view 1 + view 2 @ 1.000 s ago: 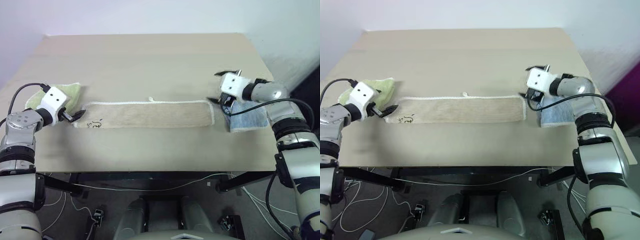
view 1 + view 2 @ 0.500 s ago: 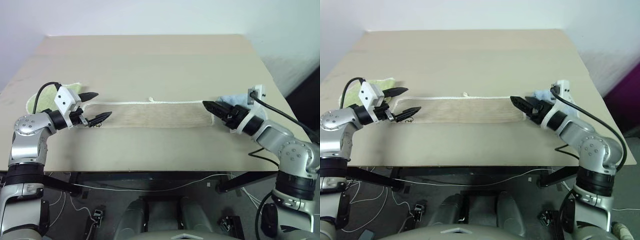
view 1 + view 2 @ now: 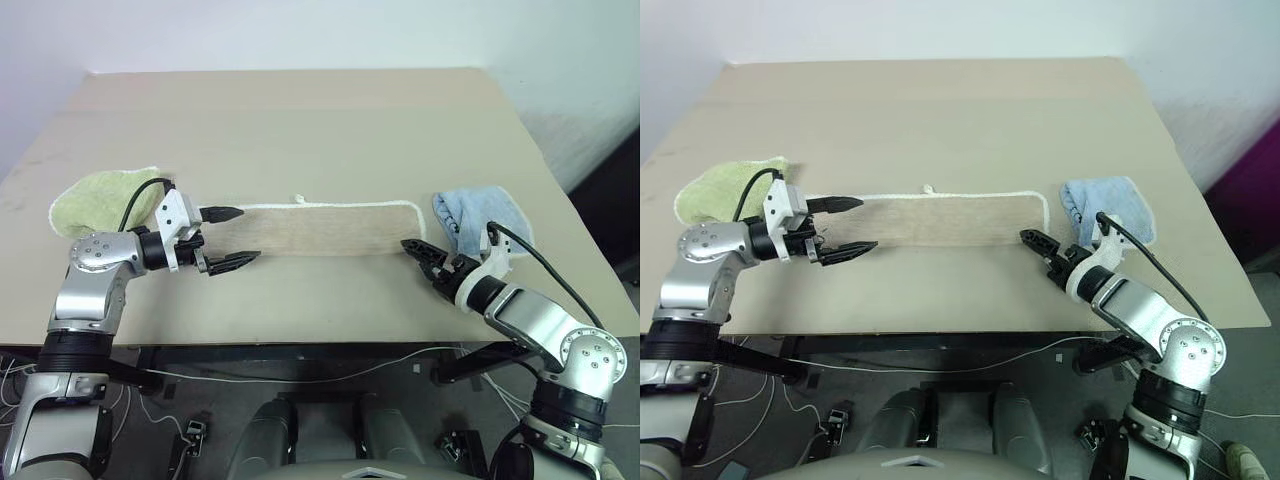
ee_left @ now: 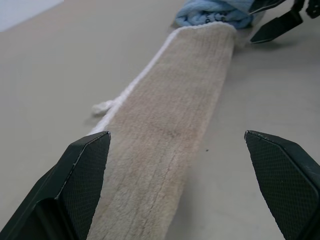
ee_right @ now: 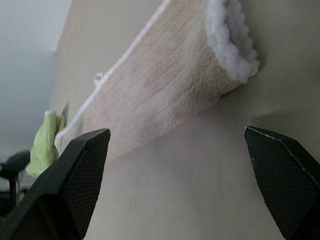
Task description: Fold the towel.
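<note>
Towel [image 3: 320, 228] lies flat as a long narrow strip across the middle of the table [image 3: 300, 120], running left to right, white corded edge on the far side with the small loop [image 3: 300, 200] sticking out toward the far edge. It looks already folded lengthwise, so my read is the step in hand is the end-to-end fold.

Left gripper [image 3: 228, 238] sits at the strip's left end, fingers spread wide, one on the far side and one on the near side of the cloth, holding nothing. Right gripper [image 3: 418, 252] is just off the near right corner of the towel, pointing at it, jaws wide in the right wrist view, also empty; can't tell if the tips touch the cloth.

Next move as I see it: each gripper needs to get a finger under its end and close on the full stack of layers, then one end carries over to the other. Risk: pinching only the top layer and opening the strip up.

Green cloth [image 3: 100, 198] sits near the left edge behind the left arm, blue cloth [image 3: 480, 218] just beside the towel's right end. Both close enough to snag.
</note>
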Controlling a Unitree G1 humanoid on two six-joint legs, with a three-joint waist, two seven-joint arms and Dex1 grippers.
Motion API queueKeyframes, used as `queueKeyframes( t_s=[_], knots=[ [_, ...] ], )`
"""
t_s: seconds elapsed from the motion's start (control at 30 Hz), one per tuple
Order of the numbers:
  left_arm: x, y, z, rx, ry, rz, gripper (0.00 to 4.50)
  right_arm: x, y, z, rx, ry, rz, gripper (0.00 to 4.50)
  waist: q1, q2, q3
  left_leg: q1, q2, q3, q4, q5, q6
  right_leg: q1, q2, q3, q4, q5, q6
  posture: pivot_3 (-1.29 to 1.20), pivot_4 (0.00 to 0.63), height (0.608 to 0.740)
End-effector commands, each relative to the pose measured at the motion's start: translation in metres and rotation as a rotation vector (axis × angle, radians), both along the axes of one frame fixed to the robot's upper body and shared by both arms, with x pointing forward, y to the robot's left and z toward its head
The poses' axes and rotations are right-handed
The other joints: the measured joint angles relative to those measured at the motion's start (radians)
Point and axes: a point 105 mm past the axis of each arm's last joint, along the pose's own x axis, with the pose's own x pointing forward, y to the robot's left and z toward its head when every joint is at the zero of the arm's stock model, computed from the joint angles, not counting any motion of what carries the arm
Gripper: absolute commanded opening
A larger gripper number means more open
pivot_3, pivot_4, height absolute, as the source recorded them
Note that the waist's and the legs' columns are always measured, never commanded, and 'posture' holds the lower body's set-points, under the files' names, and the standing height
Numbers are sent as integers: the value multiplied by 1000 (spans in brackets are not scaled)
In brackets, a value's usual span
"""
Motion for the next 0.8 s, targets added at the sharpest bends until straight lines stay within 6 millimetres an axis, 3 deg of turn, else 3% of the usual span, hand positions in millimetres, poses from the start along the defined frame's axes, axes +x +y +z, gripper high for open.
queueKeyframes(
  t_s=[0.03,0.23,0.47,0.57,0.8],
  knots=[
    [-8,-10,5,-15,-18,-45,4500,11,4,9,76,4,-31,4474,0,0,0,0,0,0,0,0,0,0,0,0,0,0,0,0,150,740],
    [-10,-12,3,-12,-15,-43,4500,31,10,-7,113,75,-77,4474,0,0,0,0,0,0,0,0,0,0,1,0,0,0,0,0,150,740],
    [-11,-6,6,-14,-28,-16,4500,49,4,-12,140,77,-159,4474,-5,-1,-1,4,1,0,0,0,0,4,2,0,0,0,0,0,150,740],
    [-13,-6,5,-16,-27,-10,4500,54,1,-11,142,64,-181,3855,-1,0,-1,4,1,0,0,0,0,4,2,0,0,0,0,0,150,740],
    [-13,-6,3,-38,-28,12,4500,53,-9,-7,124,31,-207,1454,2,0,-1,3,0,0,0,0,0,4,1,0,-1,0,0,0,150,740]
  ],
)
